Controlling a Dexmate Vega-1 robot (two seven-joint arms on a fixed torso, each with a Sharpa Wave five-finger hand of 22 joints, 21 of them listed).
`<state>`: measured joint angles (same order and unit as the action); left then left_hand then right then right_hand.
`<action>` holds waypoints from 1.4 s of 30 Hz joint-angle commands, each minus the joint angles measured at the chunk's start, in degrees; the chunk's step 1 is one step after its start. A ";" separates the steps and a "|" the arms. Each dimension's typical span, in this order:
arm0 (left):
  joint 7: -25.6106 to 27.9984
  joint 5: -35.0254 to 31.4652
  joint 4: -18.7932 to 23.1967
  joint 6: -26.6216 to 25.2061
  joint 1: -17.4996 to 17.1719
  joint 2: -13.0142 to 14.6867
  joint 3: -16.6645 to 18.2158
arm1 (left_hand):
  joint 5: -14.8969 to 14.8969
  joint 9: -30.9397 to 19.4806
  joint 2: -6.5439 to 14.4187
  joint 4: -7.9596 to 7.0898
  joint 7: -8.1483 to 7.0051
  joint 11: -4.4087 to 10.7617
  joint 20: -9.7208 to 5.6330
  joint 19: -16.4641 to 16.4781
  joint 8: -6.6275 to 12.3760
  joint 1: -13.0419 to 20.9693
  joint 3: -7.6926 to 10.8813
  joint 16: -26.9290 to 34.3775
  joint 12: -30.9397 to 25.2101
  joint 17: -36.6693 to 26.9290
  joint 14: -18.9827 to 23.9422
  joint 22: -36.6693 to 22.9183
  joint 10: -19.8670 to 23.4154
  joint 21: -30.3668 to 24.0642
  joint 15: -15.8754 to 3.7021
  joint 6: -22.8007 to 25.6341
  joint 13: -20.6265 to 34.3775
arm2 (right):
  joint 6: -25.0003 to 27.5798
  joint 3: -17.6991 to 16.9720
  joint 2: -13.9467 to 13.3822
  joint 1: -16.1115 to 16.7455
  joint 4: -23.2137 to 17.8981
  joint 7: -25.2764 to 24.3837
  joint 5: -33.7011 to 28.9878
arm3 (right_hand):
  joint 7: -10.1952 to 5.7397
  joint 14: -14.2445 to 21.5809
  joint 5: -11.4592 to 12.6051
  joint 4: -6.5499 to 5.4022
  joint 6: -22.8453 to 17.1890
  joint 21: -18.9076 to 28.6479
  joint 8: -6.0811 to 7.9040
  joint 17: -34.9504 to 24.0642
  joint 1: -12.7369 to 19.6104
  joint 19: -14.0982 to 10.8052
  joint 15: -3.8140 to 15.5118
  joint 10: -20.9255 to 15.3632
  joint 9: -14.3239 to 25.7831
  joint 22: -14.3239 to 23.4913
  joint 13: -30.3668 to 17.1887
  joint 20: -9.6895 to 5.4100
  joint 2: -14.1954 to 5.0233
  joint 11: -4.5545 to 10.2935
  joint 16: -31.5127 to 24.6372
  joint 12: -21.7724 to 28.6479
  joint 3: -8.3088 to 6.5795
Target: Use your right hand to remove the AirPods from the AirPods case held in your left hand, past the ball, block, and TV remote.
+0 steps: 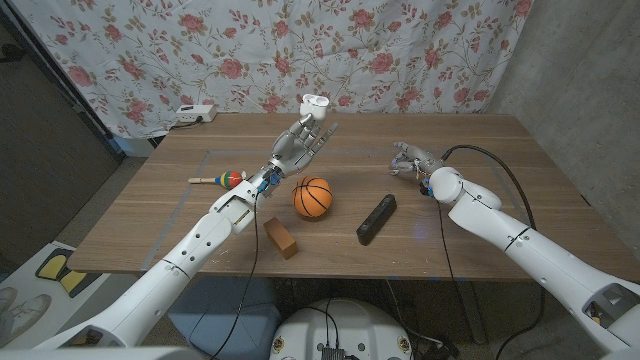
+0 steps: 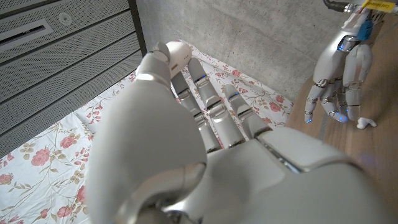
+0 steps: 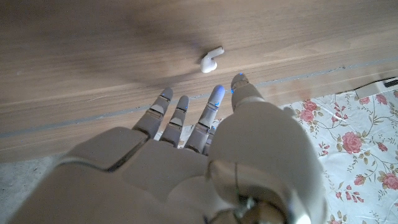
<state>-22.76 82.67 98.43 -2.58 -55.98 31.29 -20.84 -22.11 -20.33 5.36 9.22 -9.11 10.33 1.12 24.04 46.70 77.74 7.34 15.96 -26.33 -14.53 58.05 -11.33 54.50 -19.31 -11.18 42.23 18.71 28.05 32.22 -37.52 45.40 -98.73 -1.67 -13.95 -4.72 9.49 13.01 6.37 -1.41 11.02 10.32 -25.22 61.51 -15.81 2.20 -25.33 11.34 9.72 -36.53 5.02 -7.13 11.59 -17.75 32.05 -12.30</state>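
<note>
My left hand (image 1: pixel 300 142) is raised over the far middle of the table and grips a white AirPods case (image 1: pixel 316 103) at its fingertips; the case's rounded end (image 2: pixel 177 53) shows in the left wrist view past the hand (image 2: pixel 205 143). My right hand (image 1: pixel 412 160) is held nearly level, fingers pointing left, over the table to the right, holding nothing. One white AirPod (image 3: pixel 210 60) lies on the wood just beyond its fingertips (image 3: pixel 214 99), and that AirPod (image 2: pixel 365 122) also shows beside the right hand (image 2: pixel 339 81) in the left wrist view.
An orange ball (image 1: pixel 312 197), a wooden block (image 1: pixel 281 238) and a black TV remote (image 1: pixel 376 218) lie between my arms near the front. A colourful toy (image 1: pixel 225 180) lies at the left, a white power strip (image 1: pixel 192 114) at the far left edge. A floral curtain hangs behind.
</note>
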 commanded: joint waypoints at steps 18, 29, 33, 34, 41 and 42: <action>-0.63 0.10 -0.17 1.00 -1.07 -0.28 0.33 | 0.33 0.14 1.99 -0.29 -0.08 0.52 -0.24 -0.41 0.18 1.61 -0.15 0.32 0.09 -0.12 2.50 -0.19 0.59 -0.59 -2.72 0.75 16.58 | -0.03 -7.63 -2.22 4.16 -8.14 -3.38 5.61 | 0.11 1.64 0.59 -0.90 0.23 1.10 1.17 -0.30 -3.73 -2.67 5.67 0.02 0.02 0.55 2.99 0.25 -0.85 -1.05 -0.89 -2.33 1.19; -0.82 -0.58 -0.08 2.36 -1.40 -0.96 0.20 | 0.47 0.47 1.94 -0.27 -0.04 0.54 -0.25 -0.50 0.04 1.62 -0.19 0.40 0.24 -0.17 2.58 -0.17 0.71 -0.63 -2.72 0.82 16.45 | -1.01 -11.47 -3.95 6.66 -12.19 -3.45 9.93 | -0.28 1.02 0.59 -0.82 -0.59 0.63 1.41 -0.49 -4.34 -1.54 5.63 -0.18 -0.02 0.56 3.81 0.62 -0.96 -0.83 -0.79 -2.80 1.37; -0.48 -0.72 0.10 2.66 -1.70 -0.95 0.25 | 0.50 0.46 1.95 -0.27 -0.04 0.55 -0.29 -0.49 0.07 1.63 -0.19 0.41 0.24 -0.18 2.58 -0.17 0.77 -0.66 -2.72 0.84 16.45 | -1.95 -12.34 -4.74 7.20 -13.16 -3.37 10.97 | -0.32 0.96 0.59 -0.81 -0.67 0.58 1.42 -0.53 -4.47 -1.40 5.54 -0.19 -0.02 0.56 3.98 0.65 -1.01 -0.82 -0.79 -2.92 1.40; 0.47 -0.64 0.61 2.68 -2.05 -0.85 0.39 | 0.51 0.48 1.94 -0.27 -0.04 0.55 -0.29 -0.48 0.07 1.63 -0.20 0.42 0.20 -0.18 2.59 -0.17 0.81 -0.66 -2.73 0.87 16.49 | -1.98 -12.58 -4.79 7.38 -13.44 -3.56 11.21 | -0.41 0.95 0.58 -0.81 -0.71 0.56 1.43 -0.54 -4.50 -1.34 5.58 -0.16 -0.03 0.56 4.01 0.57 -1.00 -0.78 -0.79 -2.96 1.41; -0.35 -0.62 0.10 3.16 -2.05 -1.24 0.31 | 0.57 0.58 1.90 -0.27 -0.07 0.52 -0.39 -0.46 0.05 1.62 -0.22 0.47 0.19 -0.20 2.68 -0.16 0.92 -0.71 -2.73 0.94 16.55 | -2.31 -14.36 -5.58 8.63 -15.50 -3.99 13.09 | -0.58 0.82 0.59 -0.76 -0.90 0.52 1.45 -0.63 -4.85 -1.12 5.51 -0.32 -0.04 0.57 4.48 0.43 -1.12 -0.68 -0.84 -3.28 1.47; -0.15 -0.53 0.30 3.22 -2.19 -1.32 0.33 | 0.58 0.59 1.90 -0.27 -0.04 0.51 -0.34 -0.49 0.05 1.61 -0.23 0.47 0.22 -0.20 2.70 -0.16 0.90 -0.70 -2.73 0.92 16.53 | -2.65 -14.57 -5.84 8.80 -15.76 -3.92 13.29 | -0.62 0.78 0.60 -0.70 -0.94 0.52 1.46 -0.63 -4.89 -1.09 5.62 -0.15 -0.05 0.57 4.61 0.35 -1.12 -0.77 -0.84 -3.45 1.47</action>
<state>-23.16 82.18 98.54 -0.26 -57.62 30.53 -20.56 -21.67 -19.63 5.52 9.05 -9.31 10.70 0.81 23.74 46.46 77.90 7.17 16.20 -25.88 -14.52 58.05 -11.33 54.86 -19.74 -11.18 42.68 18.71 26.51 20.28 -41.89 52.37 -111.36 -5.20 -3.67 -4.80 10.47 13.35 5.68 -1.96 11.80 11.26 -25.65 57.06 -17.24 2.13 -25.15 11.19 10.02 -32.02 5.64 -8.09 10.99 -18.37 29.00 -10.98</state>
